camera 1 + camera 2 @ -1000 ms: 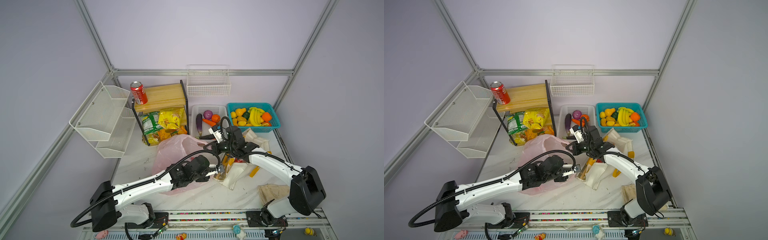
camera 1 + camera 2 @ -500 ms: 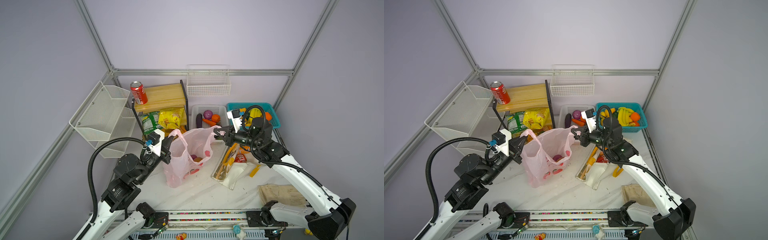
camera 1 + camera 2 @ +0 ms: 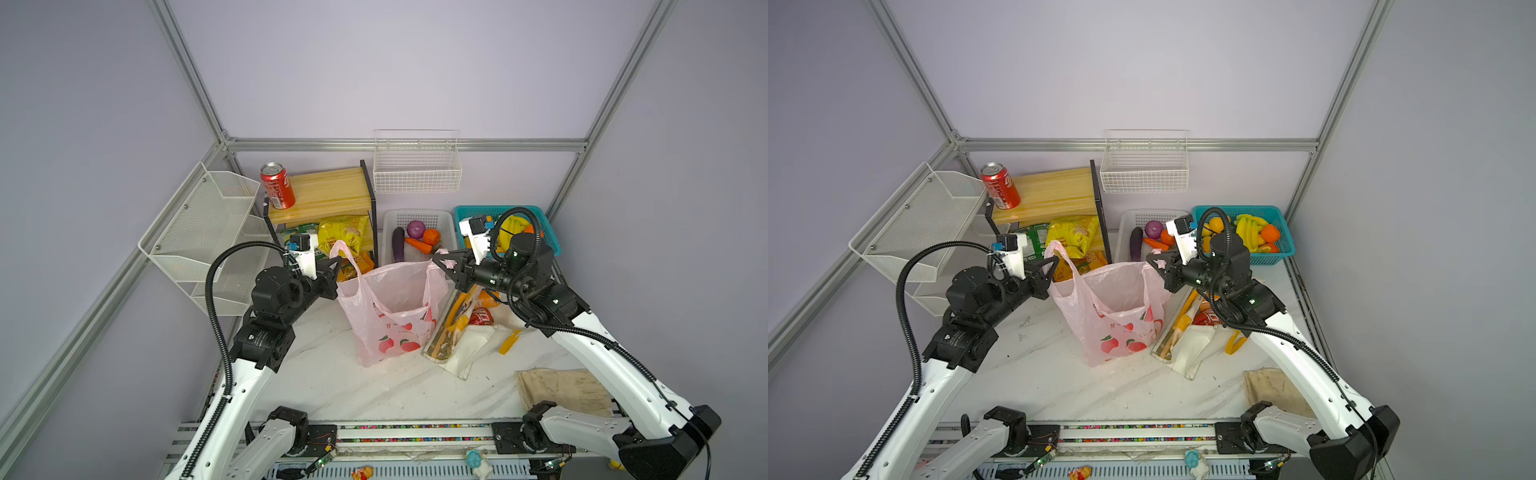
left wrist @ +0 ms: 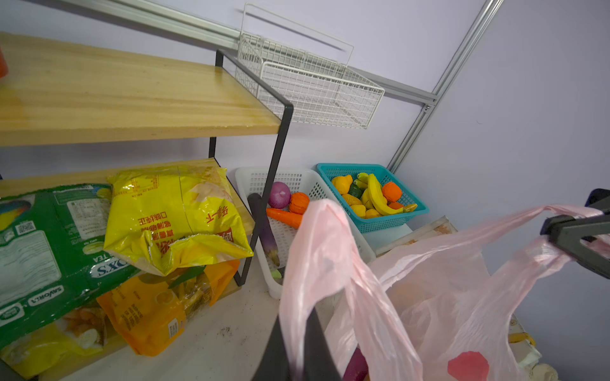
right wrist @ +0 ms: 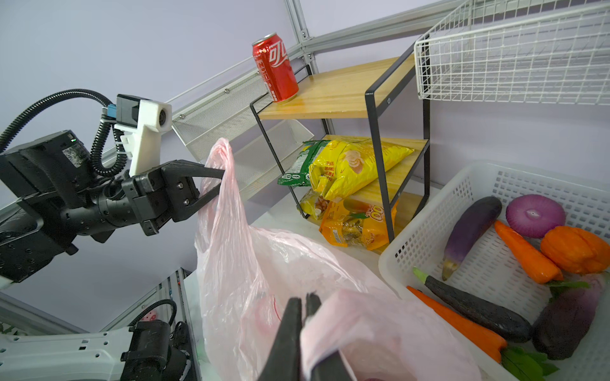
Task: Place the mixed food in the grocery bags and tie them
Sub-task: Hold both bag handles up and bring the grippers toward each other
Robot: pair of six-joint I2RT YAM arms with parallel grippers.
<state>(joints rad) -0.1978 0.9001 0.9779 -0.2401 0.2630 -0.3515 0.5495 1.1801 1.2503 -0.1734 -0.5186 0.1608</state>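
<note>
left pincer [image 3: 340, 260] and right pincer [image 3: 435, 258] each clenched one handle of the pink bag [image 3: 390, 320], which hung open between them, its base resting on the tabletop [image 3: 328, 386].

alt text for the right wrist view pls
A pink bag is held up by its two handles, the left gripper pinching the far one and the right gripper the near one. Behind, a red cola can stands on a wooden shelf; a white basket holds toy vegetables.
</note>
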